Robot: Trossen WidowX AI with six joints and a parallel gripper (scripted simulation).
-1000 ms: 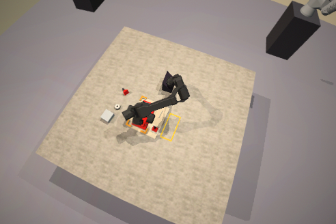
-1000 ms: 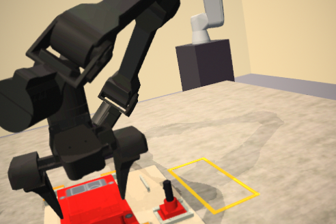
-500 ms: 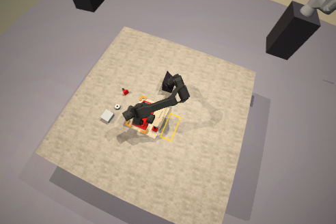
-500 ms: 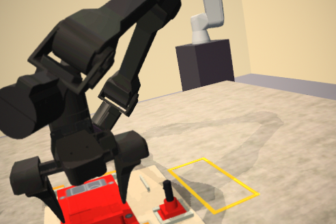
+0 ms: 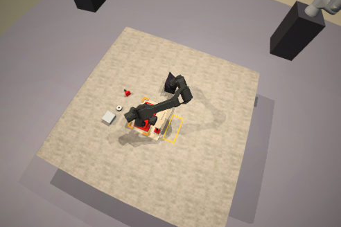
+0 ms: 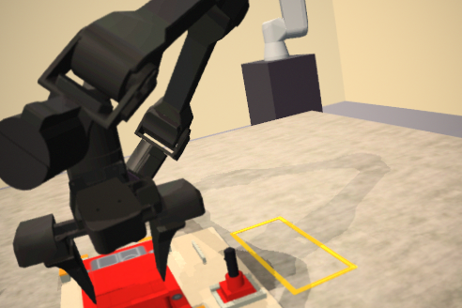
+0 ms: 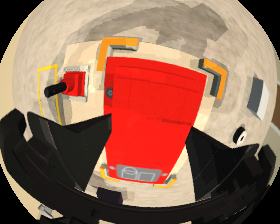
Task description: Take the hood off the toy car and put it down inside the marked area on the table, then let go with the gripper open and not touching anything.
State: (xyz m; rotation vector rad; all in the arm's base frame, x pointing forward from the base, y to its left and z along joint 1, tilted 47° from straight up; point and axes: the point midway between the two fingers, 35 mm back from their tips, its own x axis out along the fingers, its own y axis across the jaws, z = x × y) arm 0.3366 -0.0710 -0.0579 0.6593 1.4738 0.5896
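The red hood [image 5: 147, 127] [image 6: 136, 272] [image 7: 153, 100] lies flat on the cream toy car base [image 5: 163, 120] [image 6: 184, 248] [image 7: 94, 109], between orange corner brackets. My gripper [image 5: 145, 122] [image 6: 130, 291] [image 7: 151, 123] points down over it and is shut on the hood, one finger at each long side. The hood looks level and still sits on the base; any gap under it is hidden. The marked area is a yellow outline [image 5: 178, 131] [image 6: 317, 242] [image 7: 47, 67] on the table, beside the base on the side of the black lever. Nothing stands inside it.
A black lever on a red foot [image 5: 156, 131] [image 6: 237, 286] [image 7: 75, 83] stands on the base between the hood and the marked area. On the opposite side are a grey box [image 5: 109, 117], a small white-and-black wheel [image 5: 118, 108] [image 7: 240, 135] and a small red piece [image 5: 127, 93].
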